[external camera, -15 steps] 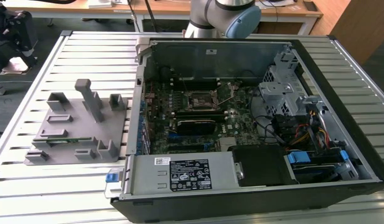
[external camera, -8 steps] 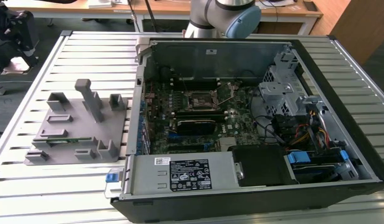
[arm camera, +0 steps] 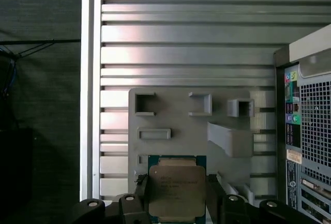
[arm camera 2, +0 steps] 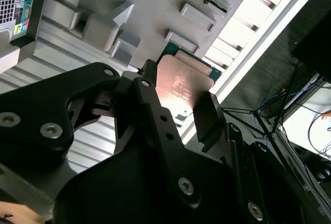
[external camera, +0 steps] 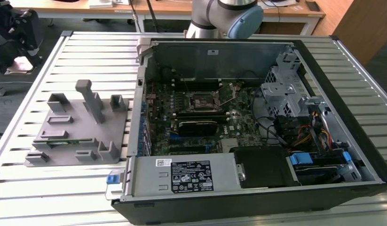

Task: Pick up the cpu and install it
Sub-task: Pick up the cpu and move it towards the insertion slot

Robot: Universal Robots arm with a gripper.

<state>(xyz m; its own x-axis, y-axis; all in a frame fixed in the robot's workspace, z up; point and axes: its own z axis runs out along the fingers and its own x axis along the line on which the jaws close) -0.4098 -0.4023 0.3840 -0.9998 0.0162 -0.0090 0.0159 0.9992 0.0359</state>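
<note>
The tool (arm camera 2: 180, 94) squeezes the cpu (arm camera: 176, 185) by two sides, well away from the grey fixture block (arm camera: 170, 113) on the counter (arm camera: 181, 27); I think it should hold the chip flat and go slow, so it does not slip or tip.

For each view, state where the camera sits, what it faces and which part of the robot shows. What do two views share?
Exterior view: off the arm, looking down on the open computer case, fixture block beside it; arm at the far side.
First wrist view: on the arm, facing the table; gripper shut on the cpu.
Second wrist view: on the arm, close behind the gripper.
Shared: both wrist views show cpu and fixture block.
</note>
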